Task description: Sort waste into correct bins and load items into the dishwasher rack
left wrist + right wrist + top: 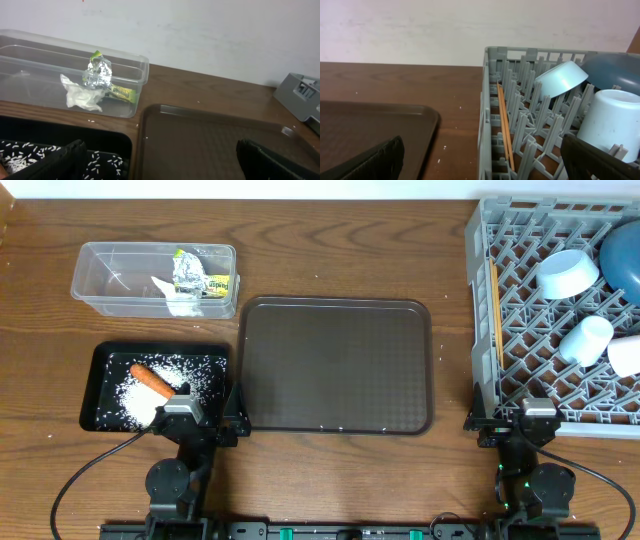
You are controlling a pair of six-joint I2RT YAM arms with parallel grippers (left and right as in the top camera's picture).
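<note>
We judge the sorting done. The dishwasher rack [520, 380] holds plate [622, 255], bowl [567, 272], cup [585, 338] and chopsticks [495, 310]. The clear tub [110, 275] holds the foil ball [187, 270]; the black tray [105, 375] holds the carrot [150, 380]. The left gripper [160, 155] and right gripper [480, 150] gape empty. Next we need only check for strays.

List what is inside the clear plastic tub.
The clear tub holds a foil ball, crumpled white tissue and a yellow-green wrapper. The foil covers part of the wrapper; anything beneath them is hidden.
</note>
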